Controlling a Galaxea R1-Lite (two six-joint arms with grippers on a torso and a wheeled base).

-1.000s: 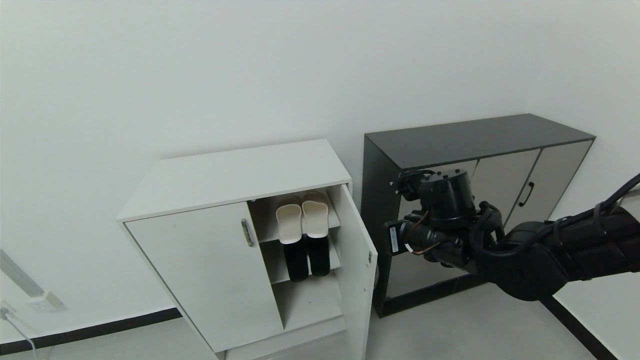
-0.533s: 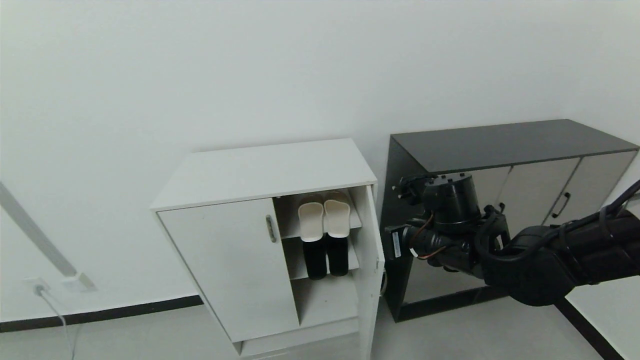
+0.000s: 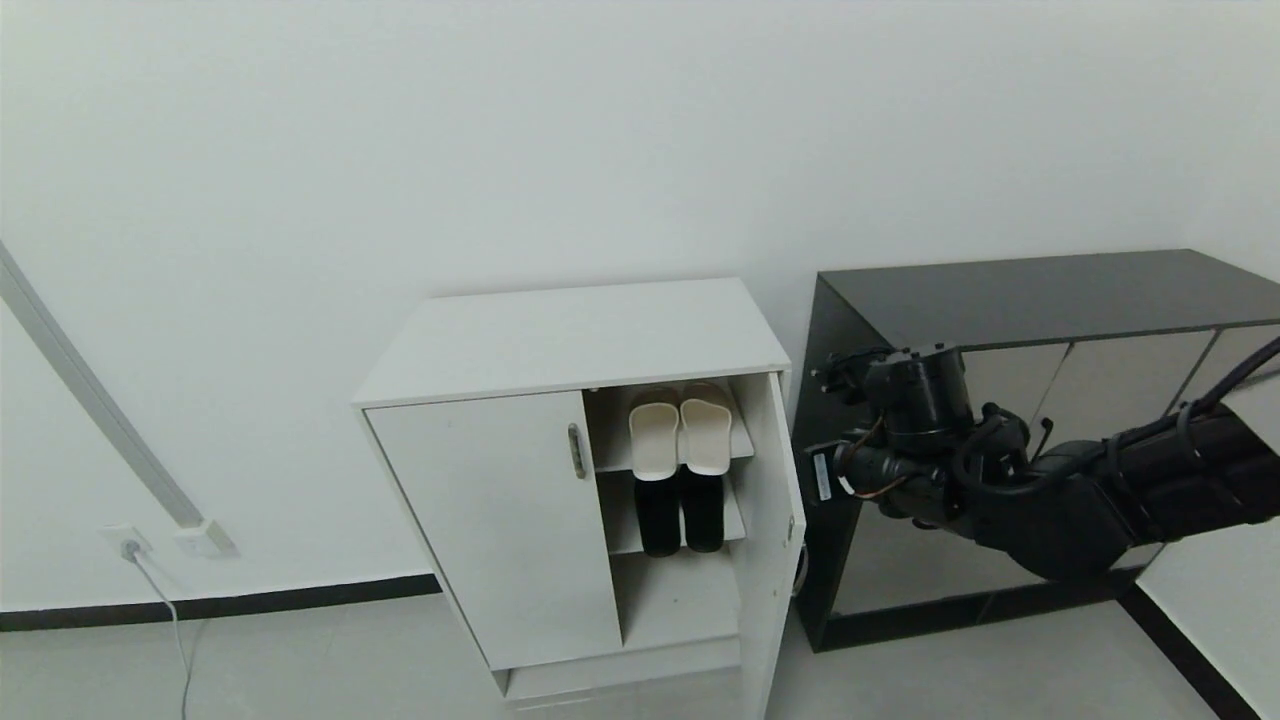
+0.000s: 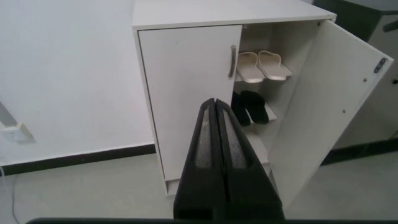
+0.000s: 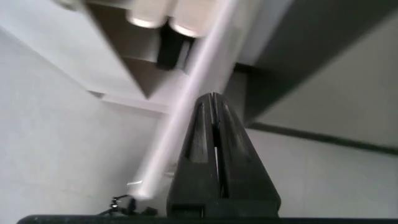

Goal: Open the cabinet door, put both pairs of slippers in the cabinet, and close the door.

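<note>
Right claw (image 5: 214,96): fingers pressed together, holding nothing. Left claw (image 4: 215,101): fingers likewise together and empty, held back from the cabinet front and facing it.

Key relation: the open door (image 3: 775,520) stands between my right claw and the shelves. Its long axis is upright. It is hinged on the cabinet's right side, and its free edge swings out toward me. The outer face is turned toward my right arm, which lies just beside it, on its right. The right arm is the nearer one. I judge that closing calls for a push on that outer face, leftward and in toward the cabinet.

Task items: the cream slippers (image 3: 680,438) lie side by side on the upper shelf. The black slippers (image 3: 682,515) sit on the shelf directly below. The white cabinet (image 3: 580,335) therefore already holds both pairs, and only the door is left.

Surroundings: the other cabinet door (image 3: 500,520) is closed, with its handle (image 3: 576,450) at the inner edge. The floor (image 3: 950,670) is pale and smooth. A dark sideboard (image 3: 1040,290) stands just beside the cabinet, against the white wall (image 3: 640,130).
</note>
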